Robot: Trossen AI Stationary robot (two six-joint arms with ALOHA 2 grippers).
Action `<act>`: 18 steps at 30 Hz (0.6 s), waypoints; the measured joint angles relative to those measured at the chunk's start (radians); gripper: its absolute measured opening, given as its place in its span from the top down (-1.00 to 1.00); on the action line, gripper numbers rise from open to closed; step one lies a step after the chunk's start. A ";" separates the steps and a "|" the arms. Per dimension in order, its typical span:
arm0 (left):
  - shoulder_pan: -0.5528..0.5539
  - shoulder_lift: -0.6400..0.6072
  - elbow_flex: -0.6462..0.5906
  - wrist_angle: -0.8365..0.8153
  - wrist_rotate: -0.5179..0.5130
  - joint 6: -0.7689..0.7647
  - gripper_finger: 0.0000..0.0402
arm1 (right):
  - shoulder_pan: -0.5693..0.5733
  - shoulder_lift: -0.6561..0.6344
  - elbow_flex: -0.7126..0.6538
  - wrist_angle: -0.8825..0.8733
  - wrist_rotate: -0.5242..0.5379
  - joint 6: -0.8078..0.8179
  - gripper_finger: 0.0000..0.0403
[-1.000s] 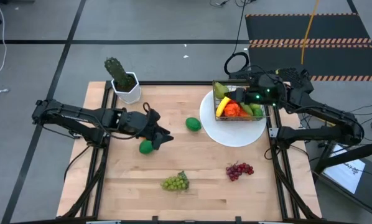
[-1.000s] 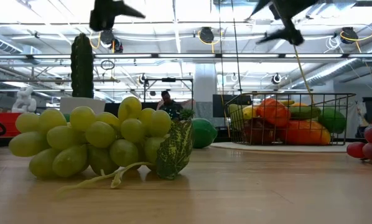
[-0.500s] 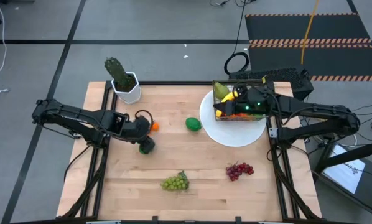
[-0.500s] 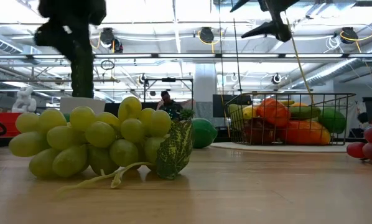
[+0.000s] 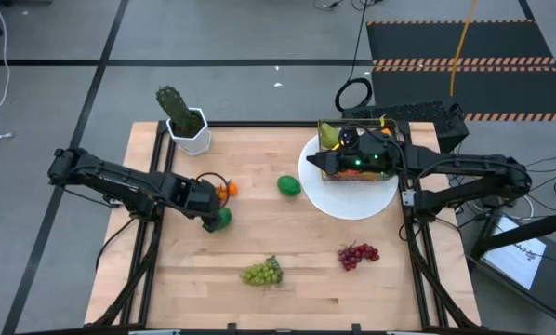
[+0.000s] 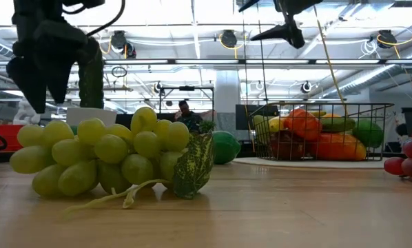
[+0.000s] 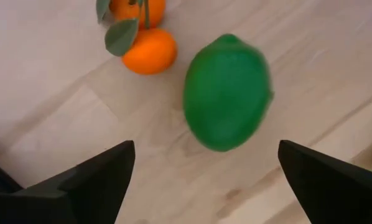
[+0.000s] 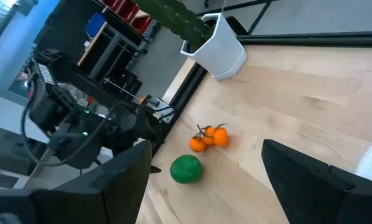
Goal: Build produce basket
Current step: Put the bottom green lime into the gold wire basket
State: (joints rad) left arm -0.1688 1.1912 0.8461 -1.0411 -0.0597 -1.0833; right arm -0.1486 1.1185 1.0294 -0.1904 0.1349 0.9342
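At the left side of the wooden table the left gripper hangs low over an oval, smooth green toy lime, with its two dark fingers spread wide and nothing between them. In the left wrist view the lime lies just ahead of the fingertips, centred in the gap, so the gripper needs mostly to go forward and down to take it. The lime is oval, but I think its long axis matters little for the grip. Just beside the lime, but not touching it, lies a small cluster of orange mandarins with green leaves. Toward the middle of the table there is a second green lime, and nearer the front edge a bunch of pale green grapes and a bunch of dark red grapes. At the right, the square basket of thin dark wire stands on a white round plate and already holds several fruits. The right gripper hovers over the basket, its fingers open and empty. The left arm is clearly the nearer one to the first lime.
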 joint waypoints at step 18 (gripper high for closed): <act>0.000 0.000 -0.146 0.255 0.018 0.118 -0.98 | 0.000 0.015 0.000 0.058 0.000 -0.004 -0.48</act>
State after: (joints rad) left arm -0.1691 1.1912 0.6999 -0.7861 -0.0415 -0.9653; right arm -0.1486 1.1336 1.0294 -0.1322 0.1345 0.9302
